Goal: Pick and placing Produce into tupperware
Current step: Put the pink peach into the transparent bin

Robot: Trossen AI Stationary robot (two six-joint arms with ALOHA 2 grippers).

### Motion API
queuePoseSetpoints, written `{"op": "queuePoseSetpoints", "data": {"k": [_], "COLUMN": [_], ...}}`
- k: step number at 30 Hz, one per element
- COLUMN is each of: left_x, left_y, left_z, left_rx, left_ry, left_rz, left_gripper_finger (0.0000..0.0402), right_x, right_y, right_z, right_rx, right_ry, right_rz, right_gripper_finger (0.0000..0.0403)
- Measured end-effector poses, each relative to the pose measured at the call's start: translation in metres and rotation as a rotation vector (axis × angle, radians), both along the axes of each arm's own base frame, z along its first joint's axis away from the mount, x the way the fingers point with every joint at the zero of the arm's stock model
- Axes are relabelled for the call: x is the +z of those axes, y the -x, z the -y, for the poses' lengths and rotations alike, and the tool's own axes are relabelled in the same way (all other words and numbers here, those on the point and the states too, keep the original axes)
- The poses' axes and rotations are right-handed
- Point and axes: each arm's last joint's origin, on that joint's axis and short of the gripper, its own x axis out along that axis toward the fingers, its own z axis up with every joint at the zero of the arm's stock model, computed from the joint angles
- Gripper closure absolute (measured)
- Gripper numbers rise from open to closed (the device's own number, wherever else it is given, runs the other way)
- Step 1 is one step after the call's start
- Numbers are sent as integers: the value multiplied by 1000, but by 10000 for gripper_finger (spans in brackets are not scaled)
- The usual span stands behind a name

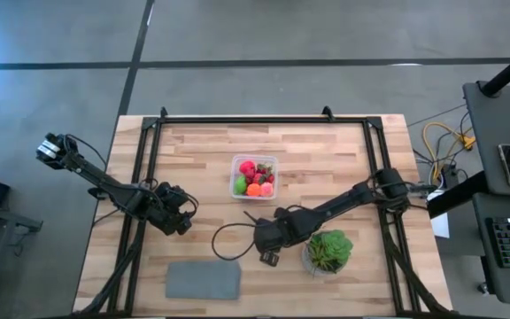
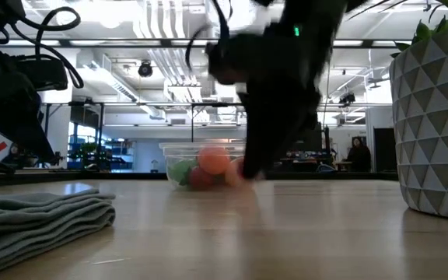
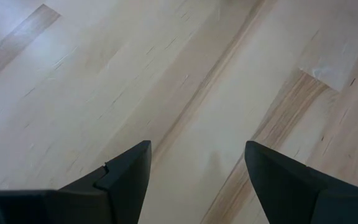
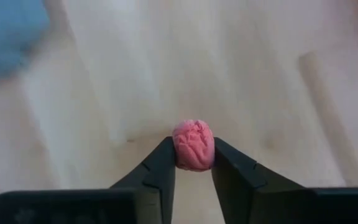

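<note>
Step in hand: the pick, w/ the right hand pinched on a small pink crinkled piece of produce, held between both fingertips just above the bare wood of the desk. In the high view that hand sits near the front of the desk, btwn the grey mat and the potted plant, w/ the tupperware farther back toward the desk's middle. The box already holds several pieces: red, lime-green and orange ones show from above; the low view shows orange and green thru the clear wall. Left hand waits over the left side of the desk, fingers spread, nothing btwn them. Next move, as I judge it: lift the pink piece clear of the desk, carry it back over the box rim, come down inside and let go. The box is fairly full and the piece is small, so the drop needs to be centred and low or it may roll off the heap. No more loose produce is left out.
</note>
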Motion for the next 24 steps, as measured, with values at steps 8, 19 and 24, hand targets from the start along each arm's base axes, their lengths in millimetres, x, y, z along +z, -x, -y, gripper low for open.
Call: {"op": "queuePoseSetpoints", "data": {"k": [8,19,24], "left_x": [0,0,0], "left_y": [0,-1,-2], "left_z": [0,0,1], "left_rx": [0,1,1], "left_ry": [-1,3,12], "left_rz": [1,11,25], "left_gripper_finger": [157,157,157], "right_x": [76,110,97], "right_y": [-2,1,-3], "right_z": [38,156,166], "right_rx": [-167,-452,-463], "right_ry": [102,-85,-140], "right_rz": [245,299,254], "right_gripper_finger": [315,285,236]}}
